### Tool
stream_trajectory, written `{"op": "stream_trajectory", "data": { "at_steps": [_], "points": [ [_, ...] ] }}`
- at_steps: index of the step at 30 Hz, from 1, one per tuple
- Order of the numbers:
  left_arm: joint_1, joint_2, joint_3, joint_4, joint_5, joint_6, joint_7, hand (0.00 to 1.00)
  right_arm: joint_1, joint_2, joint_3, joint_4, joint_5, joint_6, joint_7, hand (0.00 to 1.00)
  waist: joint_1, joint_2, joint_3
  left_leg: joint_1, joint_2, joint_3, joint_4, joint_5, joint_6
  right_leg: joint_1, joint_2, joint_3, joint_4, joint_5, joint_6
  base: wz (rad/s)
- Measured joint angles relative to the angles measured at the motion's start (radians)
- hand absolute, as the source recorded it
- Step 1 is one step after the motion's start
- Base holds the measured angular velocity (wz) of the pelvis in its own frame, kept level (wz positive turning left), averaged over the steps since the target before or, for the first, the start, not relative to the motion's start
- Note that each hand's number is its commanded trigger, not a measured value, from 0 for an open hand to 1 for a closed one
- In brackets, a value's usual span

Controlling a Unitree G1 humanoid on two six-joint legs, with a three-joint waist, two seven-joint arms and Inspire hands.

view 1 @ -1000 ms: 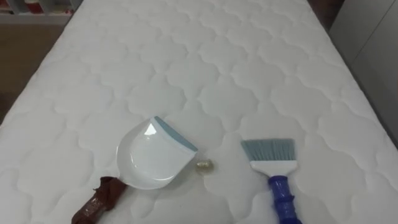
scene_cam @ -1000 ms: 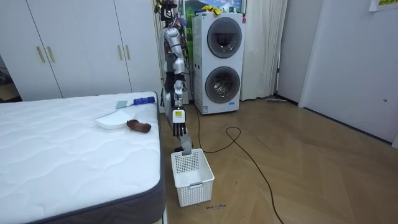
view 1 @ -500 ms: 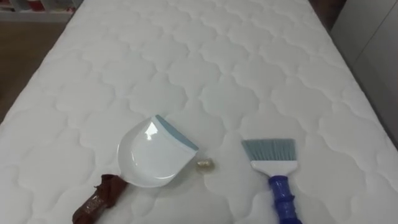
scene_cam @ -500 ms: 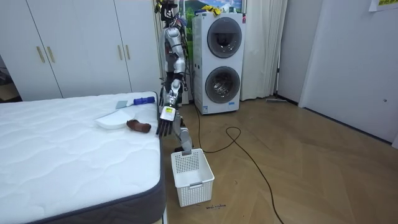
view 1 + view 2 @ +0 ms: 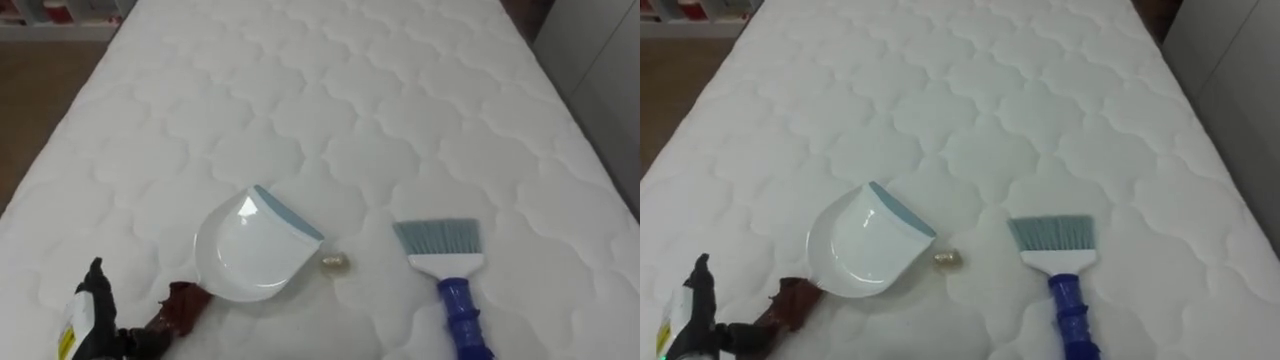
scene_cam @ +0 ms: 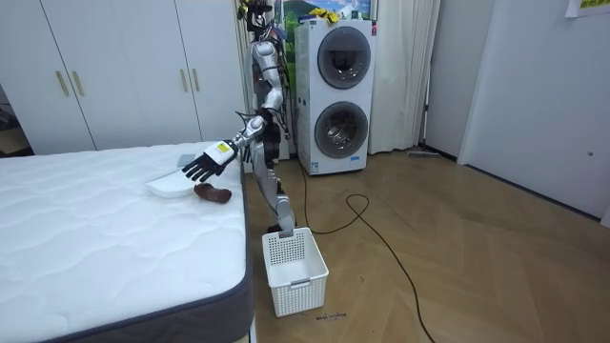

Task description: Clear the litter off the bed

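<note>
A white dustpan [image 5: 250,250] with a brown handle [image 5: 180,305] lies near the front edge of the white quilted mattress [image 5: 350,100]. Just right of its lip sits a small golden scrap of rubbish [image 5: 334,263]. Further right lies a brush [image 5: 440,250] with grey-blue bristles and a blue handle. My left hand [image 5: 88,318] comes in at the lower left, open, its fingertips close beside the brown handle. In the room view that hand [image 6: 205,164] hovers with spread fingers over the dustpan [image 6: 170,188].
I stand at the bed's end, between it and a stacked washer and dryer [image 6: 334,95]. A white plastic basket [image 6: 294,270] stands on the wooden floor by the bed's corner. White wardrobes [image 6: 114,67] line the wall behind the bed.
My left arm has swung up from hanging at my side and reached out over the bed to the dustpan's handle. The dustpan, scrap and brush lie where they were.
</note>
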Motion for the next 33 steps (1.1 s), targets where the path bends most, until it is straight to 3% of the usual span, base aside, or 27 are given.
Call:
{"op": "stream_trajectory", "data": {
  "at_steps": [5,10,19,25,27,29,33],
  "points": [
    [-0.024,0.001,-0.030,-0.041,0.016,-0.017,0.022,0.00,-0.005,0.001,0.002,-0.002,-0.002,0.000,0.000,0.00,-0.003,-0.001,-0.0002,-0.003,-0.003,0.002,-0.002,0.002,0.003,-0.005,-0.003,0.007,0.001,0.004,0.003,-0.01],
    [-0.060,0.026,-0.088,-0.041,0.014,-0.016,0.010,0.00,-0.008,0.000,0.012,-0.001,0.001,0.002,0.009,0.00,-0.013,0.001,-0.0009,-0.022,-0.003,-0.003,0.002,0.003,0.005,-0.021,-0.004,0.000,0.001,0.006,0.003,0.03],
    [-0.095,0.039,-0.145,-0.019,0.014,0.005,-0.047,0.00,-0.021,-0.003,0.020,0.001,0.008,0.003,0.026,0.00,-0.052,0.005,0.0011,-0.054,-0.004,-0.004,0.002,0.005,0.008,-0.050,-0.006,-0.002,0.003,0.006,0.003,0.00],
    [-0.141,0.039,-0.167,0.097,0.016,0.012,-0.078,0.00,-0.042,-0.003,0.025,0.002,0.009,0.003,0.022,0.00,-0.057,0.005,0.0025,-0.088,-0.003,-0.003,0.004,0.007,0.009,-0.101,-0.006,0.005,0.021,0.006,0.003,-0.05],
    [-0.167,0.040,-0.171,0.167,0.015,0.013,-0.094,0.00,-0.053,-0.003,0.061,0.002,0.012,0.003,0.007,0.00,-0.051,0.000,0.0058,-0.097,-0.001,0.000,0.009,0.007,0.009,-0.120,-0.004,0.031,0.032,0.006,0.003,-0.13],
    [-0.183,0.040,-0.171,0.211,0.014,0.013,-0.101,0.00,-0.058,-0.003,0.075,0.002,0.012,0.002,0.001,0.00,-0.057,-0.002,0.0058,-0.105,-0.002,0.000,0.013,0.007,0.009,-0.125,-0.006,0.029,0.036,0.006,0.003,0.00],
    [-0.267,0.043,-0.171,0.293,0.014,0.012,-0.106,0.00,-0.081,-0.008,0.100,0.005,0.006,0.001,-0.013,0.00,-0.056,0.001,0.0086,-0.142,-0.001,-0.020,0.018,0.007,0.009,-0.171,-0.006,0.036,0.063,0.006,0.002,0.05]
  ]
}}
